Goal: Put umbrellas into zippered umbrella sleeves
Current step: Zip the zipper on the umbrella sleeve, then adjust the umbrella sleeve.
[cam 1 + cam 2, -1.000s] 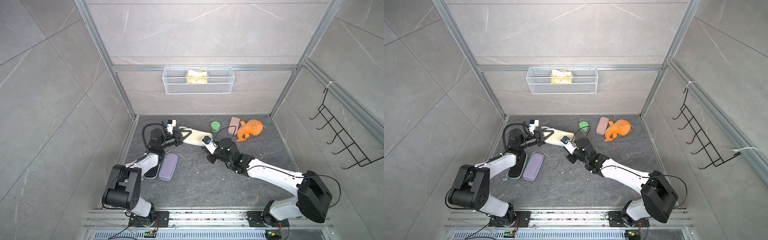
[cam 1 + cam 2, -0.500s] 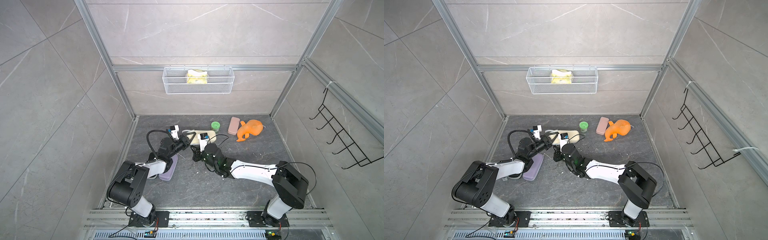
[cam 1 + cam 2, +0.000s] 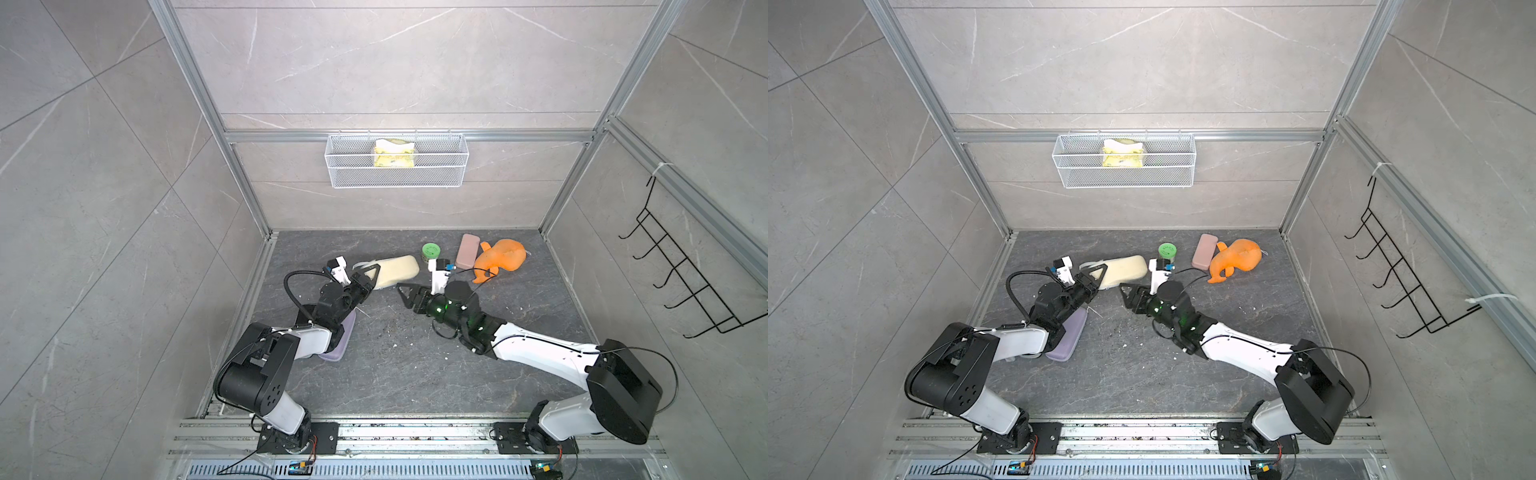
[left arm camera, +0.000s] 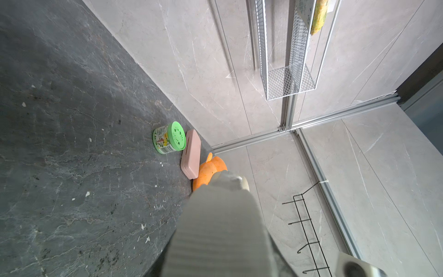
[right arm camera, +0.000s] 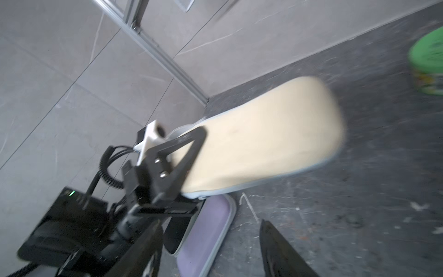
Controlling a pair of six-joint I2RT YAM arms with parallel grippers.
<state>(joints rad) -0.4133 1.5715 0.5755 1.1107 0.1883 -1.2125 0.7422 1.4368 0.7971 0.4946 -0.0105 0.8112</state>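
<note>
I see left gripper jaws clamping 1 end of cream sleeve; right gripper near it, jaws wide.

walls: grey tile | floor: dk stone (white specks) | back: wire basket | R: hook rack

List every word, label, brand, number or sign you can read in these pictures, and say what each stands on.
Nothing here reads clearly.
green tin: printed side label, lettering too small to read.
green lid of that tin: dark marks, too small to read.
yellow packet in the wire basket: print too small to read.
cream sleeve: no lettering visible.
</note>
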